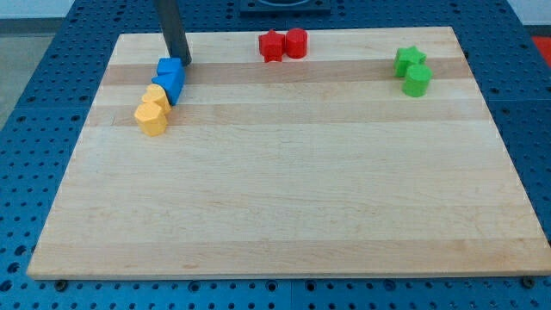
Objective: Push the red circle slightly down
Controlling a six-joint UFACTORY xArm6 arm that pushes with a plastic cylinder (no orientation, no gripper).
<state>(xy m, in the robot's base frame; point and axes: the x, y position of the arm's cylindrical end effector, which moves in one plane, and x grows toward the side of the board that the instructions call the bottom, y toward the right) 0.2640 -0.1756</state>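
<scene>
My tip (184, 62) touches the blue blocks (169, 77), bare, holding nothing. The red circle (296, 43) sits untouched at my three o'clock, so the push remains.

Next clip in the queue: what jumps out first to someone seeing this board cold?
First, the dark rod coming down at the view's top left, my tip beside the top blue block of a diagonal chain of blue and yellow blocks. Next, two red blocks near the top edge: the red circle with a red star-like block touching its left. At the top right, a green star sits above a green round block.
</scene>
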